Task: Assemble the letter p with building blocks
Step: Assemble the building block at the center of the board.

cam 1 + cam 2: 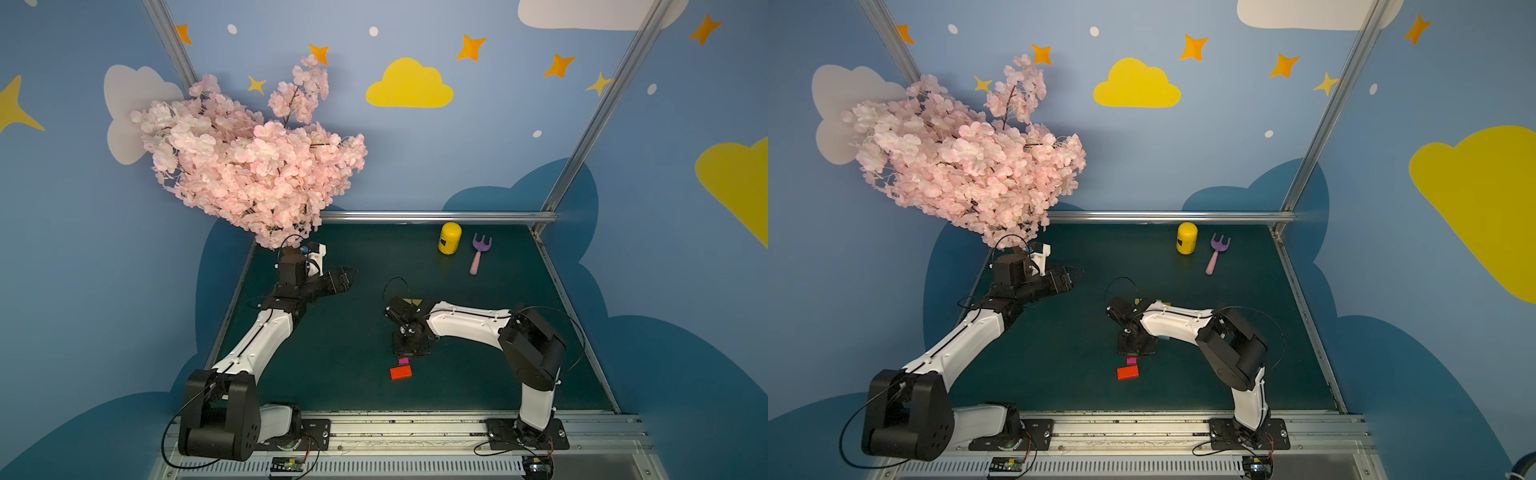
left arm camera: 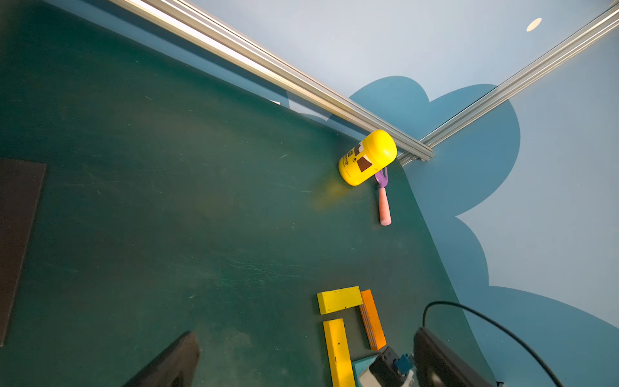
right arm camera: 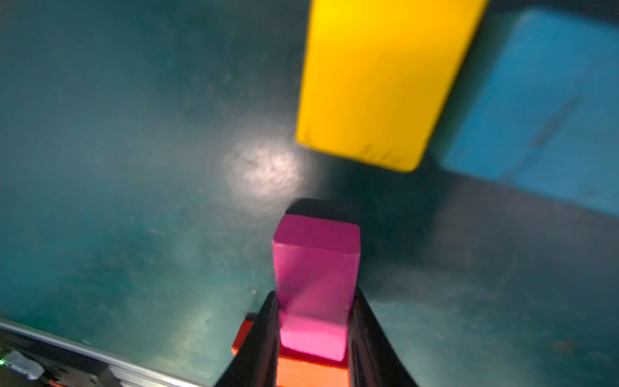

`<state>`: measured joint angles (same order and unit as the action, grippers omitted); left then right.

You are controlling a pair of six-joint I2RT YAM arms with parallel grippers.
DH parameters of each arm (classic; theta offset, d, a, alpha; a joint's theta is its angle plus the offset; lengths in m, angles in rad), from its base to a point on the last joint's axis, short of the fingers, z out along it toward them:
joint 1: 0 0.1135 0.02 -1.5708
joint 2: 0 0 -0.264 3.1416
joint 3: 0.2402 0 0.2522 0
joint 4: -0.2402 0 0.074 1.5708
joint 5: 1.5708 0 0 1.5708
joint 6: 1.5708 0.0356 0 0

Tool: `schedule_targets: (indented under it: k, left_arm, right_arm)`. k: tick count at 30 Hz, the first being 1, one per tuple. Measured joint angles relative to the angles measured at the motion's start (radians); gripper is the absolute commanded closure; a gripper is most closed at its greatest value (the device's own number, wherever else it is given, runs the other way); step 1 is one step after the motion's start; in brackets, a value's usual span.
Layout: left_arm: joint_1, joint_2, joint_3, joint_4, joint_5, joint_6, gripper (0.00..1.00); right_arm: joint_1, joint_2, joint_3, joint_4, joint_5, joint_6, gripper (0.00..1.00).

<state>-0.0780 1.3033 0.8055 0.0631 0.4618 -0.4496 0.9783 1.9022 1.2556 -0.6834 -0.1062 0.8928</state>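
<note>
The right gripper [image 3: 315, 301] is clenching the small flat magenta bar [image 3: 316, 261] mid-placement, just beside the flat red rectangular block [image 1: 400, 372]. The next move is probably squaring it in line there before releasing, while the left gripper [image 1: 344, 279] is idling open and empty, well apart from that block.

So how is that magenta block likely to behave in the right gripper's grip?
Probably rigid: the magenta block shows crisp flat faces in the shut right gripper. Its smooth sides might slip a little. Flat-sided, it should rest where set, not roll.
</note>
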Motion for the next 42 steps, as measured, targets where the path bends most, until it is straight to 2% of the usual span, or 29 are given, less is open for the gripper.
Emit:
schedule_targets:
  k: [8, 34, 36, 39, 42]
  left_arm:
    - [0.000, 0.010, 0.000, 0.000, 0.007, 0.000, 0.00]
    - [0.000, 0.019, 0.000, 0.000, 0.010, 0.000, 0.00]
    - [0.000, 0.019, 0.000, 0.002, 0.010, 0.000, 0.00]
    - [0.000, 0.019, 0.000, 0.003, 0.010, 0.001, 0.00]
    - [0.000, 0.019, 0.000, 0.003, 0.010, 0.001, 0.00]
  right_arm:
    - [-0.034, 0.000, 0.000, 0.022, -0.001, 0.009, 0.74]
    - [-0.035, 0.018, 0.021, 0.018, -0.002, 0.019, 0.72]
    - [-0.035, 0.018, 0.021, 0.018, -0.003, 0.019, 0.68]
    - [-0.035, 0.021, 0.021, 0.021, -0.003, 0.023, 0.53]
    - [-0.032, 0.024, 0.030, 0.032, -0.006, 0.022, 0.44]
